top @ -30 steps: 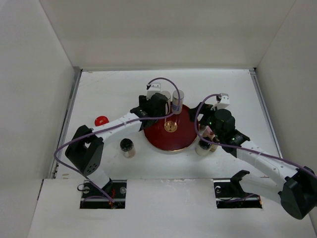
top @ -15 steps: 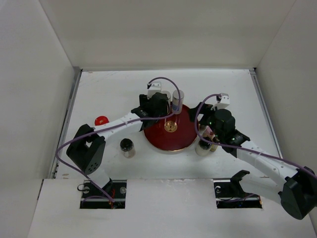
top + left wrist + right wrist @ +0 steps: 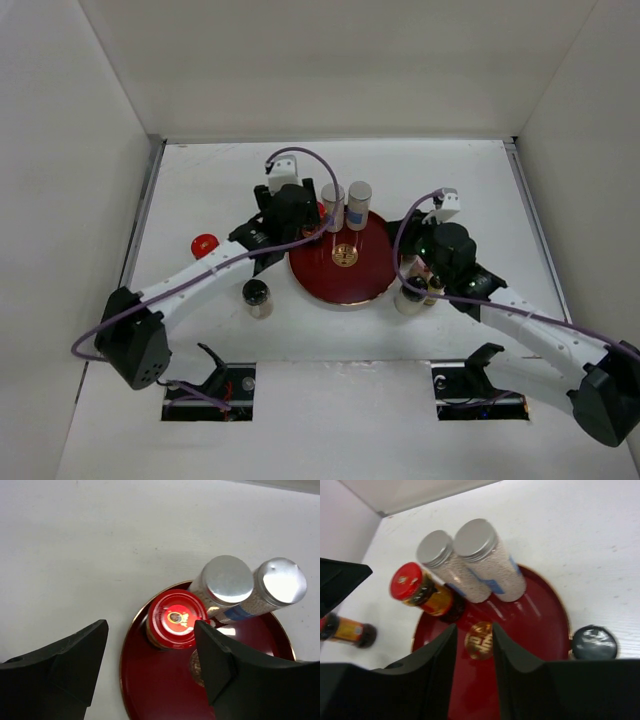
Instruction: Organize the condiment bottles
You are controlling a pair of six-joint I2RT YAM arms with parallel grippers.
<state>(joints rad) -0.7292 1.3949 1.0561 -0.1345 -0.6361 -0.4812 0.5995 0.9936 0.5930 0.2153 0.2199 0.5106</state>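
Tray: a dark-red round tray (image 3: pixel 320 280) with a gold emblem sits mid-bench (image 3: pixel 220 180) between the two arms.
On the tray: two silver-capped jars (image 3: pixel 333 200) stand upright side by side, touching, at the far rim. A red-capped jar (image 3: pixel 176 619) stands just left of them at the far-left rim.
Left tool: the left tool (image 3: pixel 150 627) hangs over the red-capped jar with its jaws apart, both up and to the left of the cap. I see a gap on the left side and no grip, so the jar looks set down.
Right tool: the right tool (image 3: pixel 474 630) is above the tray's right half. Its jaws are drawn almost together and there is nothing between them.
Off the tray, left: a red-capped bottle (image 3: pixel 205 243) is well apart on the left. A black-capped jar (image 3: pixel 257 296) stands near the tray's near-left rim.
Off the tray, right: a cluster of bottles (image 3: pixel 412 297), about three with one pink-capped, crowds the tray's right rim under the right arm. The arm partly hides them.
Done, as I judge it: three bottles are grouped on the tray, if the tray is the goal.
Left to do: roughly five bottles are on the bare bench, so the task is under halfway.
Likely next: the nearby right cluster suits the right tool and the two left ones suit the left tool.
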